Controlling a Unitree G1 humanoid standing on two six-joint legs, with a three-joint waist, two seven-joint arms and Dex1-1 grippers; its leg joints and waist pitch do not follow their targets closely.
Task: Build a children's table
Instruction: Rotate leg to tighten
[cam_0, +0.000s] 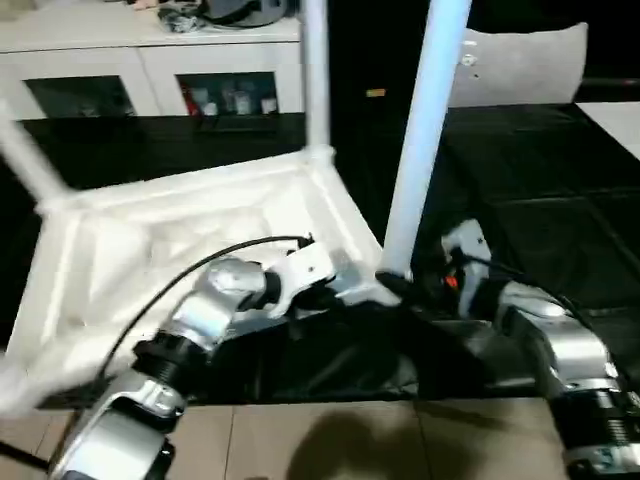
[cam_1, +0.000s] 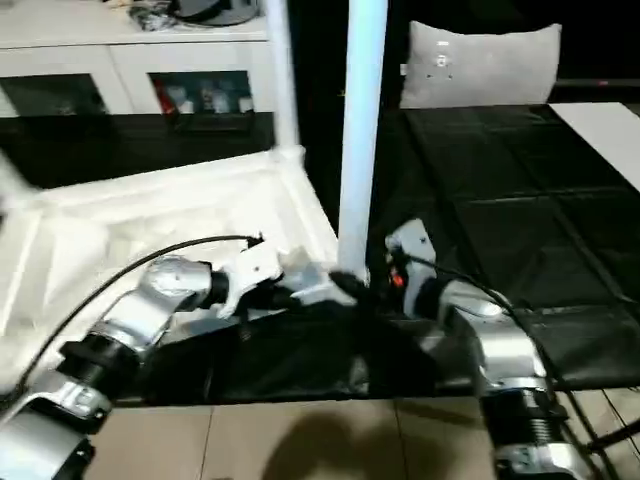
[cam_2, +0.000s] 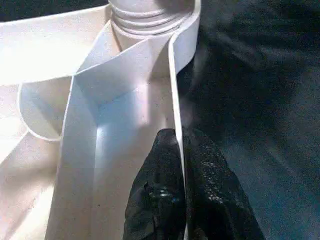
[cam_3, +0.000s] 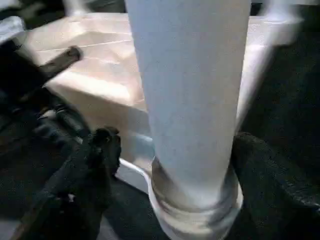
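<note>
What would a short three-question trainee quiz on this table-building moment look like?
1. True or false: the left hand is shut on the tabletop's rim.
2. How do the right hand's fingers stand around the near leg? A) clamped on it B) apart on either side of it C) far off to one side
3. Fill in: the tabletop lies ______ side up, with legs rising from its corner sockets.

Key: 1 true; 2 B; 3 ribbed (under)
</note>
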